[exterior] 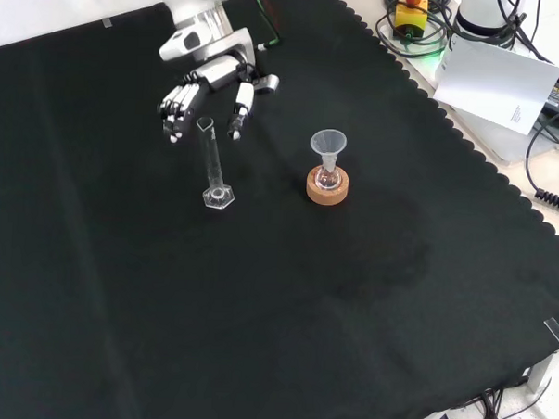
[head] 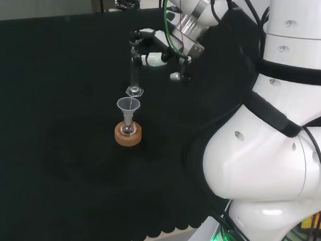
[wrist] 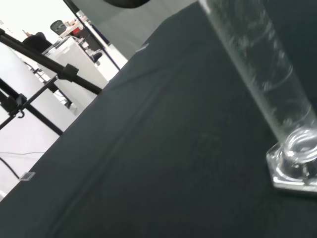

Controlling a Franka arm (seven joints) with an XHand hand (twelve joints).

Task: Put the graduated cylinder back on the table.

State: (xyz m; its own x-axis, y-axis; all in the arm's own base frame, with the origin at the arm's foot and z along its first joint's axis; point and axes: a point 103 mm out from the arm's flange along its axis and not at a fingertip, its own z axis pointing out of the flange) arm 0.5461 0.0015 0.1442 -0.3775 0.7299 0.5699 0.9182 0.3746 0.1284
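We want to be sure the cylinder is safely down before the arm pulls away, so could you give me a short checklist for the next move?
1. Cylinder base on the cloth: ok, the base looks seated in the front and wrist views.
2. Cylinder upright: ok, it stands about vertical in the head view.
3. Hand released: ok, fingers are spread beside the cylinder's top, not curled round it.
4. Fingers fully apart from the glass: cannot tell, they sit very close to the rim.
5. Funnel and flask on the cork ring out of the way: ok, they stand apart from the cylinder.
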